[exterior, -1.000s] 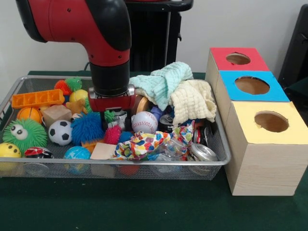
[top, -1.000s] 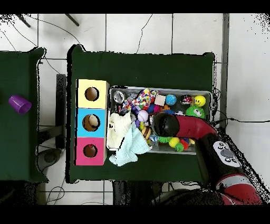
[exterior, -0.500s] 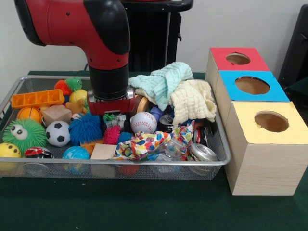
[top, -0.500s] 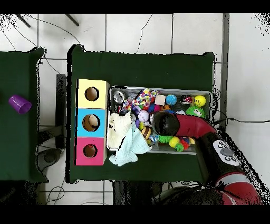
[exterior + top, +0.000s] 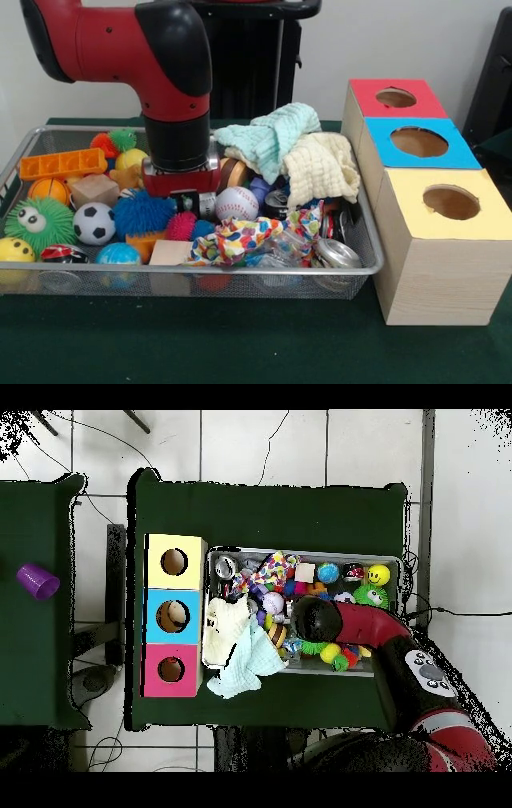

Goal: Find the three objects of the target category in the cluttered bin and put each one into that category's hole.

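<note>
The wire-mesh bin [image 5: 240, 272] holds a heap of toys, balls, cloths and cans; it also shows in the overhead view [image 5: 300, 552]. My gripper [image 5: 186, 200] is low in the bin's middle, between a blue spiky ball [image 5: 142, 213] and a baseball [image 5: 238, 204], with its tips buried in the clutter. A bit of orange-tan plush [image 5: 126, 177] shows just left of the gripper, mostly hidden. I see no other plush toy. In the overhead view the arm [image 5: 340, 622] covers the gripper.
Red [image 5: 396, 98], blue [image 5: 420, 142] and yellow [image 5: 448, 200] boxes with holes stand right of the bin. Something pale shows in the blue box's hole [image 5: 174, 616]. Mint [image 5: 272, 136] and cream [image 5: 320, 164] cloths pile at the back. A green fuzzy ball [image 5: 40, 224] lies left.
The gripper has sunk lower into the clutter. The soccer ball and the blue spiky ball have shifted a little to the left.
</note>
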Controlling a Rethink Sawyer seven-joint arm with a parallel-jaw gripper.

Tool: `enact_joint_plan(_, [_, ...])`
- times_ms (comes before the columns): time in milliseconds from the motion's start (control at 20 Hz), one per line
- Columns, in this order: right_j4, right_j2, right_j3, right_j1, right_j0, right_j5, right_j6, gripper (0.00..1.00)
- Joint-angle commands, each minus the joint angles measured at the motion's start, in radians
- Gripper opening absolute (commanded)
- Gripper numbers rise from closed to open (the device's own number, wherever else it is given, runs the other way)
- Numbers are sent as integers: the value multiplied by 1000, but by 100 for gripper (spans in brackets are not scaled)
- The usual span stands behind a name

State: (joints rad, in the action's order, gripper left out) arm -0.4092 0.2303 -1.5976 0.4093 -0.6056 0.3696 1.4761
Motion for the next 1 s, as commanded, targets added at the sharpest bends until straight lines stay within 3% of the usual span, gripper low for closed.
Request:
enact_joint_plan(50, [-27,29,-47,-15,-8,-91,105,0])
enact_joint_plan(350, [21,21,-141,57,-2,-81,162,0])
enact_joint_plan(700, [98,37,-295,268,-24,0,185,0])
enact_joint_plan(1000, [150,47,-345,329,-44,23,158,0])
